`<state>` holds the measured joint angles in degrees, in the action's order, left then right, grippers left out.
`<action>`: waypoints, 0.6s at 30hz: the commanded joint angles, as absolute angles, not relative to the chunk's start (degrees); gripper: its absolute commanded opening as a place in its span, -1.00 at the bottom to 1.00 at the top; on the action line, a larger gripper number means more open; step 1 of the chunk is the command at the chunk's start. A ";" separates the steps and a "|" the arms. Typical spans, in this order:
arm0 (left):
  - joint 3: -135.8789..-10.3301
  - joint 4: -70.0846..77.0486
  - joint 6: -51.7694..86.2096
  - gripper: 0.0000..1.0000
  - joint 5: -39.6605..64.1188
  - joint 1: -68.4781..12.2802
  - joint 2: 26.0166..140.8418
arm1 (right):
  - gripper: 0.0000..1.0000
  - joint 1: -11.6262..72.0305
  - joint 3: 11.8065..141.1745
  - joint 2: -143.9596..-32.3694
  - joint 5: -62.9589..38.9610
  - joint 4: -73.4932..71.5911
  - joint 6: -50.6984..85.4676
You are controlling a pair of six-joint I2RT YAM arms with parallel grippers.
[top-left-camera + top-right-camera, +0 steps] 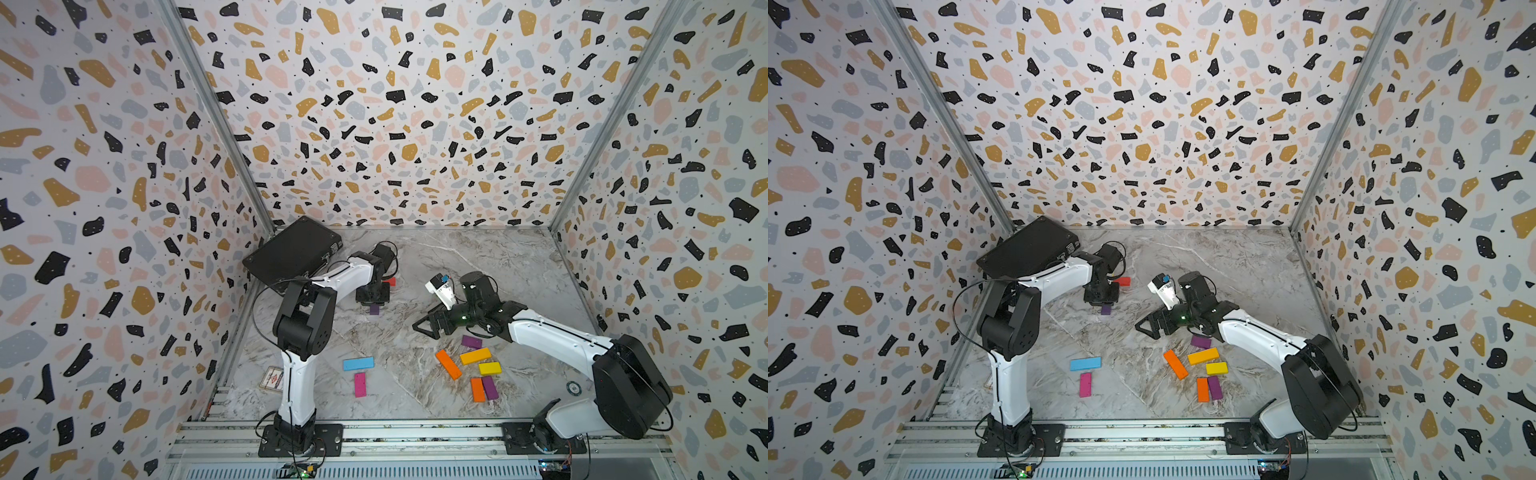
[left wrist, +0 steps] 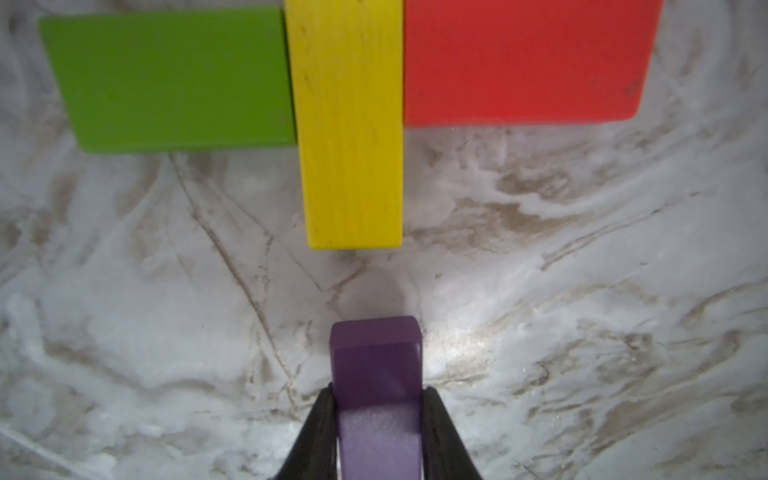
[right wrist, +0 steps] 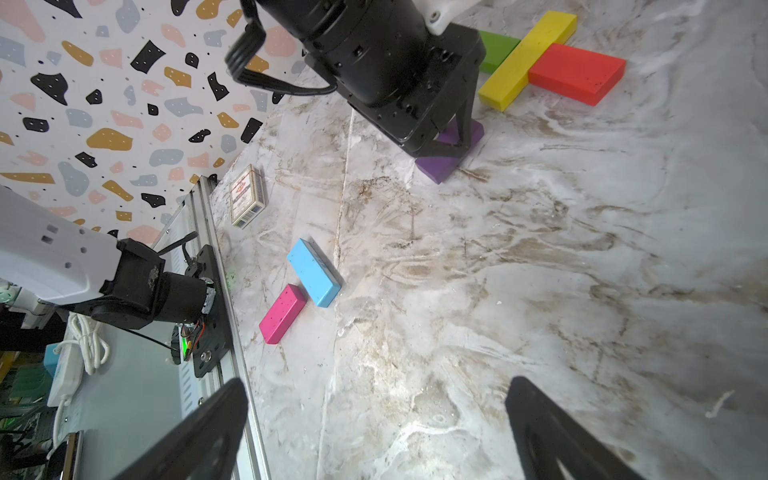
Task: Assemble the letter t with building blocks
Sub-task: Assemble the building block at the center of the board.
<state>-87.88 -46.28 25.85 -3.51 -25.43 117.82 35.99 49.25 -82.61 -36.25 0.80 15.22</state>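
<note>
The marble surface (image 1: 498,257) carries a black case (image 1: 291,253) at 10 o'clock. The right claw (image 3: 376,382) gapes wide, holding nothing. The left claw (image 2: 379,392) pinches a purple block (image 2: 374,353), at 7 o'clock from the red block (image 1: 390,281). A yellow block (image 2: 351,124) lies between the red and a green block (image 2: 174,79), touching both, apart from the purple one.

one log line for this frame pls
left hand: shut on purple block | right hand: open, empty | laid: green block, yellow block, red block touching
</note>
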 commanded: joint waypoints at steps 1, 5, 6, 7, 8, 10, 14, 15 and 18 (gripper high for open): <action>-89.21 -46.94 24.85 -0.59 -3.12 -24.80 118.69 | 0.99 35.62 51.43 -82.69 -37.16 0.61 15.27; -89.74 -46.93 24.78 -0.59 -2.81 -24.44 119.06 | 0.99 35.42 51.47 -83.19 -37.48 0.27 15.42; -89.75 -46.88 24.74 -0.59 -2.76 -24.37 119.16 | 0.99 35.33 51.50 -83.37 -37.61 0.34 15.53; -89.74 -46.93 24.65 -0.59 -2.81 -24.35 119.17 | 0.99 35.27 51.51 -83.45 -37.70 0.24 15.53; -89.74 -46.76 24.70 -0.59 -2.77 -24.22 119.15 | 0.99 35.24 51.50 -83.57 -37.79 0.13 15.54; -89.65 -46.42 24.53 -0.59 -2.40 -24.00 119.34 | 0.99 35.16 51.54 -83.75 -37.87 0.05 15.64; -89.54 -45.63 24.60 -0.59 -1.53 -23.56 119.85 | 0.99 34.98 51.42 -84.10 -37.94 0.00 15.64; -89.59 -45.36 24.53 -0.59 -1.25 -23.47 119.95 | 0.99 34.91 51.46 -84.27 -37.92 -0.08 15.58; -90.29 -45.34 24.43 -0.59 -1.05 -23.30 120.57 | 0.99 34.72 51.49 -84.78 -38.13 -0.09 15.68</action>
